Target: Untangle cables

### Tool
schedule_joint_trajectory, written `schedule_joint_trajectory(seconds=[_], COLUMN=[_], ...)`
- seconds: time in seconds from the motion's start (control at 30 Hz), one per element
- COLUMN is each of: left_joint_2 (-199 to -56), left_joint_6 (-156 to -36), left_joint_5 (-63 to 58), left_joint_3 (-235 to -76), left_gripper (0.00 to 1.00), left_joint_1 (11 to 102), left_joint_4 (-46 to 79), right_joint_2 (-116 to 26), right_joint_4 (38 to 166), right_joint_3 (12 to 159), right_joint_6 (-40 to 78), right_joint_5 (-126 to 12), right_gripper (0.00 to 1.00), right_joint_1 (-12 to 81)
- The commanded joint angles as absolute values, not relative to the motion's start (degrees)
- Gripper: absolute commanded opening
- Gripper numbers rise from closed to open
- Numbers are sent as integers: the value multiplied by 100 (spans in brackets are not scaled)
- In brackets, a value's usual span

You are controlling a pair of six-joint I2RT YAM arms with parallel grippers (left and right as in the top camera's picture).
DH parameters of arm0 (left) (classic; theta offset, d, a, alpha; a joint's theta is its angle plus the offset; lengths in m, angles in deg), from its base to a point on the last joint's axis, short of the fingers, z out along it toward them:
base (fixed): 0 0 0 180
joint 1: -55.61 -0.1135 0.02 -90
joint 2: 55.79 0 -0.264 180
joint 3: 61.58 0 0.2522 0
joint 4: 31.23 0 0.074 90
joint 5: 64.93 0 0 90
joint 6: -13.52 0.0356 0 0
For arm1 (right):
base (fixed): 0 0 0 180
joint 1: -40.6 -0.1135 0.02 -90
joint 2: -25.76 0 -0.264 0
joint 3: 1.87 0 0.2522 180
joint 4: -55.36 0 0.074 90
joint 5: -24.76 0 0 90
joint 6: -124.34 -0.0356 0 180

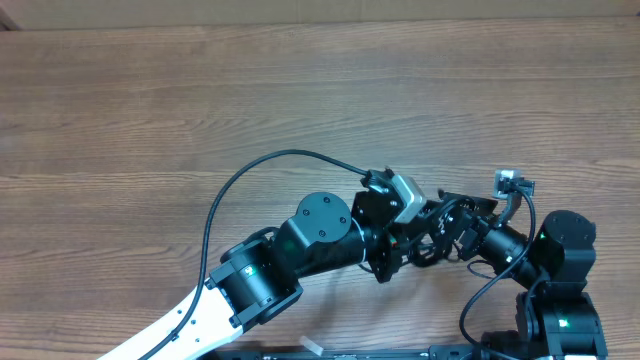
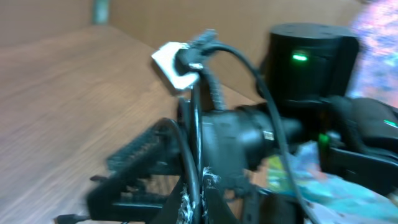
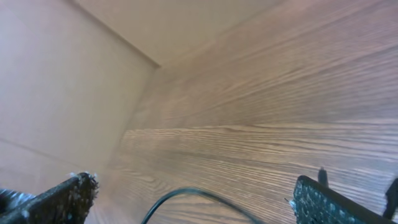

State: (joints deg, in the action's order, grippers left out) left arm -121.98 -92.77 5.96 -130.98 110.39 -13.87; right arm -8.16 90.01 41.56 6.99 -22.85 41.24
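Brown wood-grain table (image 1: 150, 100); cables (image 1: 428, 255) look black.

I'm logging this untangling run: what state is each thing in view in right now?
cables: bunched between the two arms, not laid out straight.
left end effector: shut, seemingly pinching the cables.
right end effector: open wide, holding nothing.
right arm light: lit green.

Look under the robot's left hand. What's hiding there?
From above, the left gripper covers its own spot on the table. Only a bunch of thin black strands pokes out beside it. Whether more lies underneath cannot be seen, because the arm hides it.
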Motion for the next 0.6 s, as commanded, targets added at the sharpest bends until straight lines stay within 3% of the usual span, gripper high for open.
schedule_joint_trajectory(seconds=[0.0,0.33,0.57], left_joint_2=[-12163,-12122,-11868], left_joint_6=[-9122,-8954,-8932], left_joint_5=[-676,-891,-901], left_joint_3=[-13144,-13144,-13144], left_gripper=[4,4,4], left_joint_1=[11077,10952,10698], left_joint_4=[-1453,-1105,-998], right_joint_2=[-776,-776,-776], right_joint_4=[9328,10465,10675], right_joint_3=[4223,4223,4223], right_joint_6=[773,-23,-20], right_joint_5=[-3066,-5623,-6077], right_gripper=[100,100,100], right_joint_1=[4098,4098,4098])
